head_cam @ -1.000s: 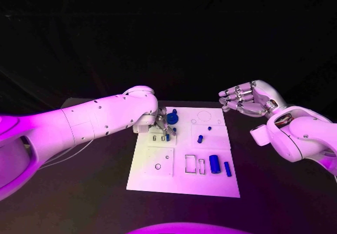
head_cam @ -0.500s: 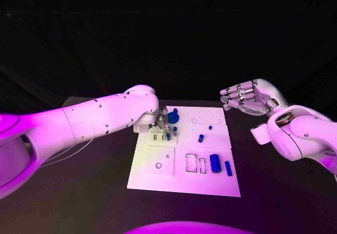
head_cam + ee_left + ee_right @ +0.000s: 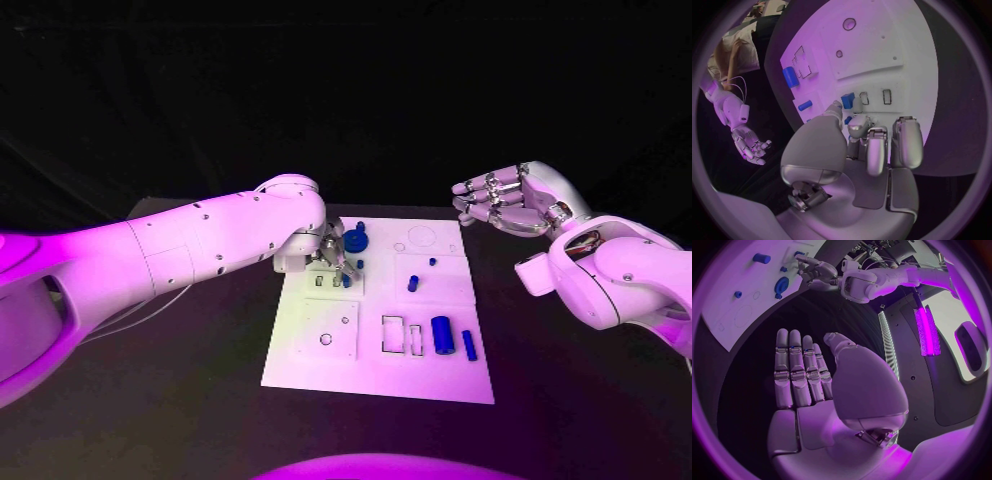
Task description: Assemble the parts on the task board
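Left hand point(image 3: 335, 255) over white board point(image 3: 378, 375), frame centre, pinching small blue part point(image 3: 847, 100) by its slots; barely moved since a second ago. Right hand point(image 3: 505, 203) unchanged, fingers apart, upper right. Insertion pending.

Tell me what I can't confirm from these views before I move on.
- Left silver hand: head view, the fingertips show below its own white forearm; whether they pinch a small blue part is unclear in the left wrist view too.
- Slots on the white task board: too small to judge seating.
- Right silver hand: open, holding nothing.
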Tool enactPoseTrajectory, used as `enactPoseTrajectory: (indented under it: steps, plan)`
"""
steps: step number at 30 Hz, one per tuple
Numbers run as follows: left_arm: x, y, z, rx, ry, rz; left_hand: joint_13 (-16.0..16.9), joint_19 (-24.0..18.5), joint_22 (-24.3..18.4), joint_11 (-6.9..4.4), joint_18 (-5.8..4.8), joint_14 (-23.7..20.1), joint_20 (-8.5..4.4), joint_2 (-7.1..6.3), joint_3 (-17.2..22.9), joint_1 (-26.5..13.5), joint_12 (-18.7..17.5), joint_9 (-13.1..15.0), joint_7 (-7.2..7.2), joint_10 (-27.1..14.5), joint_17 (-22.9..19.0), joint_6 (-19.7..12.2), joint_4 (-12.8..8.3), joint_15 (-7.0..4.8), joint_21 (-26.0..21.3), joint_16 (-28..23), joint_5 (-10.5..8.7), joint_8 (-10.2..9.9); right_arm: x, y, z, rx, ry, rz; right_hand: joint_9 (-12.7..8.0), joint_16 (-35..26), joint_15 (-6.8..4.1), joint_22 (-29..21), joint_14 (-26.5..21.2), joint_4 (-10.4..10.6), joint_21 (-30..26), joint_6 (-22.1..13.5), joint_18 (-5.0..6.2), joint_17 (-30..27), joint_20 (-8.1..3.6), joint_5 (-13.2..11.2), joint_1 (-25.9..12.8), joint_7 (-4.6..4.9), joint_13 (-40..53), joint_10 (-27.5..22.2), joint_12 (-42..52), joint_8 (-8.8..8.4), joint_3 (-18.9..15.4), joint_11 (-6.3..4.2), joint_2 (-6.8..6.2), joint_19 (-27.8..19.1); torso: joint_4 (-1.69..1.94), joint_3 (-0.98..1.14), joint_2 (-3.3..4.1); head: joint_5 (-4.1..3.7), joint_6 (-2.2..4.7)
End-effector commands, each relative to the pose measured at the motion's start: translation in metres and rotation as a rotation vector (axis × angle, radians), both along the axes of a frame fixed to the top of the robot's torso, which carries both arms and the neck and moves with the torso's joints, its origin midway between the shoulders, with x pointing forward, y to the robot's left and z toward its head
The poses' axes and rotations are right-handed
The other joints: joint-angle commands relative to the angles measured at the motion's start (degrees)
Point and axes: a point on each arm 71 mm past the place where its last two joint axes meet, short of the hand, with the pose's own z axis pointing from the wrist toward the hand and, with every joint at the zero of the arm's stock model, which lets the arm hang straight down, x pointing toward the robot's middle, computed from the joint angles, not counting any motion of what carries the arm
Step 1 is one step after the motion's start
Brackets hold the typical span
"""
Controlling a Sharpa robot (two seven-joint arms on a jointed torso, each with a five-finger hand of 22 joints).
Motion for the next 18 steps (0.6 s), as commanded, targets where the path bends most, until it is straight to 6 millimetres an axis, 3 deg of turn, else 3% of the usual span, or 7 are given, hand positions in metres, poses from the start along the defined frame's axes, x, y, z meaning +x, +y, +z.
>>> enactPoseTrajectory:
  steps: [1, 7, 9, 13, 18]
  plan:
    - [-0.0017, -0.0020, -0.0006, -0.002, 0.019, -0.010, 0.07, 0.30, 0.12, -0.15, -1.13, 5.97, 0.07, 0.34, 1.04, 1.19, -0.14, 0.37, 0.07, -0.39, 14.86, -0.53, -0.03, -0.51, 0.30, 0.27, 0.17, 0.23, -0.0003, 0.0010, 0.0001, 0.001, -0.009, 0.008, -0.01, -0.23, 0.14, -0.05, 0.10, -0.32, -0.20, -0.06, 0.25, -0.05, 0.12, 0.30, -0.09, 0.32, -0.08, 0.07, -0.33, -0.33, 0.01, 0.40, -0.01, 0.46, -0.03, 0.02, 0.02, -0.05, -0.03]
    - [-0.0018, -0.0016, -0.0013, -0.010, 0.033, -0.008, 0.14, 0.26, 0.23, -0.45, -1.13, 5.99, -0.06, 0.59, 5.35, 5.72, -0.46, 1.11, -0.25, -0.60, 14.93, -1.17, -0.46, -0.82, 0.35, 0.32, 0.45, 0.04, -0.0002, 0.0011, -0.0003, 0.000, -0.007, 0.008, -0.01, -0.23, 0.14, -0.05, 0.10, -0.32, -0.20, -0.06, 0.25, -0.05, 0.12, 0.30, -0.09, 0.32, -0.08, 0.07, -0.33, -0.33, 0.01, 0.40, -0.01, 0.46, -0.01, 0.03, 0.04, -0.05, -0.20]
    - [-0.0019, -0.0017, -0.0015, -0.017, 0.038, -0.006, -0.05, 0.27, 0.34, -0.56, -1.14, 6.00, -0.26, -0.61, 10.18, 8.44, -0.99, 1.44, -0.26, -0.95, 14.97, -1.52, -0.12, -1.00, 0.40, 0.34, 0.61, -0.22, 0.0000, 0.0010, -0.0005, 0.000, -0.006, 0.008, -0.02, -0.24, 0.15, -0.08, 0.08, -0.35, -0.21, -0.08, 0.24, -0.08, 0.12, 0.38, -0.09, 0.33, -0.08, 0.05, -0.36, -0.34, 0.05, 0.41, -0.02, 0.46, 0.01, 0.03, 0.02, -0.05, -0.29]
    - [-0.0023, -0.0025, -0.0017, -0.032, 0.046, -0.004, -0.19, 0.29, 0.51, -0.56, -1.18, 6.03, -0.28, -3.60, 17.62, 9.41, -1.49, 2.17, -0.23, -0.92, 15.04, -1.61, 0.01, -0.93, 0.46, 0.39, 0.61, -0.29, 0.0006, 0.0009, -0.0010, -0.001, -0.005, 0.007, -0.02, -0.24, 0.15, -0.08, 0.08, -0.35, -0.21, -0.08, 0.24, -0.08, 0.12, 0.38, -0.09, 0.33, -0.08, 0.05, -0.36, -0.34, 0.05, 0.41, -0.02, 0.46, 0.00, 0.03, 0.04, -0.04, -0.35]
    - [-0.0028, -0.0030, -0.0017, -0.058, 0.055, 0.004, -0.40, 0.33, 0.77, -0.44, -1.21, 6.03, -0.19, -6.24, 25.70, 10.30, -2.07, 3.29, -0.04, -0.84, 15.06, -1.98, -0.75, -0.83, 0.56, 0.40, 0.52, -0.03, 0.0012, 0.0007, -0.0017, -0.002, -0.004, 0.006, -0.02, -0.24, 0.15, -0.08, 0.08, -0.35, -0.21, -0.08, 0.24, -0.08, 0.12, 0.38, -0.09, 0.33, -0.08, 0.05, -0.36, -0.34, 0.05, 0.41, -0.02, 0.46, 0.00, 0.04, 0.01, -0.02, -0.37]
